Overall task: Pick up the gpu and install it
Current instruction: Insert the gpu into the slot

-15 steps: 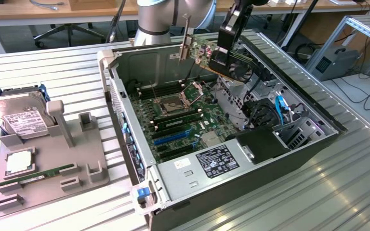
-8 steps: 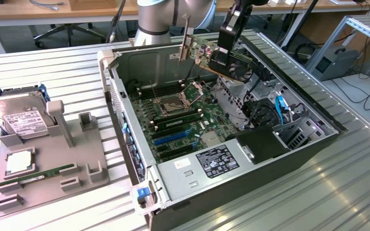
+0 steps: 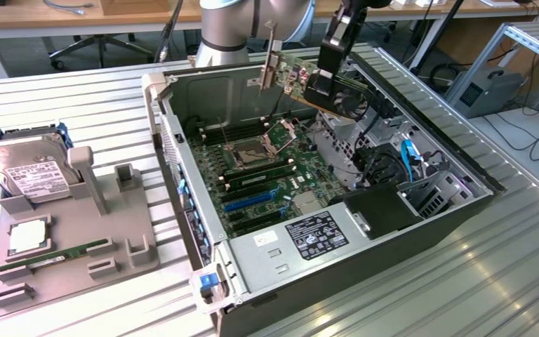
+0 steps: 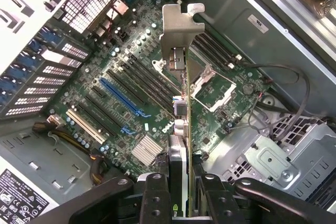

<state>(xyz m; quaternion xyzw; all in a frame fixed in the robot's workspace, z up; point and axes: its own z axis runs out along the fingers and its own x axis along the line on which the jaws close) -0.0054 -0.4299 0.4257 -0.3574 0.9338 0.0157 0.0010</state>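
1. The gpu (image 3: 293,77) is off the desk (image 3: 64,91) and in the air. The end effector (image 3: 324,76) is clenched on the card's top edge, with the silver bracket at the far end.
2. Taking the exterior view as a clock face, the card hangs at about one o'clock over the open computer case (image 3: 457,210), well above the motherboard (image 3: 250,168).
3. In the wrist view, the end effector (image 4: 181,195) pinches the gpu (image 4: 177,40) edge-on, bracket pointing into the case.
4. The pick-up looks done to me. The install is not: the card touches nothing, and the long blue slot (image 4: 122,98) sits bare off to one side.
5. Over at nine o'clock, the hard drive (image 3: 31,172) and memory stick (image 3: 54,256) lie on their grey tray (image 3: 138,239), untouched.
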